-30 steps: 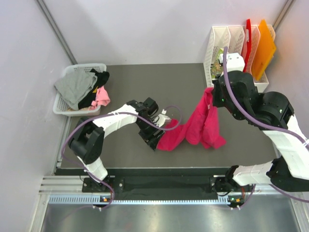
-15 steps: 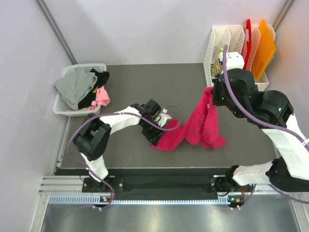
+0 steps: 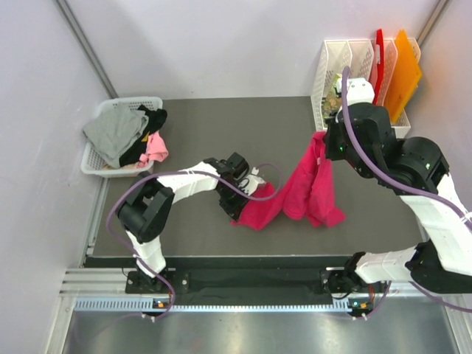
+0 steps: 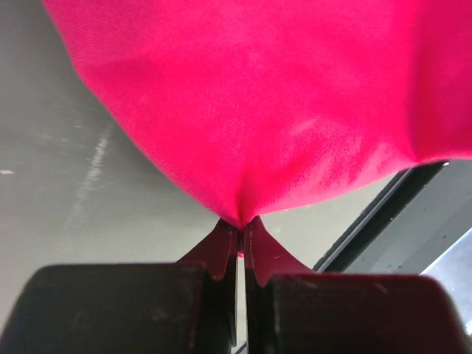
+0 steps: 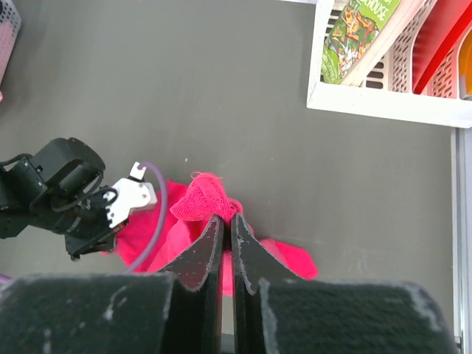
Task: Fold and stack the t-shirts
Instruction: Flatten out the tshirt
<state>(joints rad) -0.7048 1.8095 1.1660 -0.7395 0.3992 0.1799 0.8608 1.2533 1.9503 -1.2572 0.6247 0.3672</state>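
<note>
The red shirt (image 3: 310, 188) sagged lengthwise from the left claw (image 3: 234, 212), clenched on its low end near the surface (image 3: 221, 125), to the raised right claw (image 3: 321, 141), clenched on the other.

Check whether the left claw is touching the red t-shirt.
Touching. The left wrist view shows the left claw shut on a pinch of the red t-shirt, with the cloth bunching to a point right between its tips.
</note>
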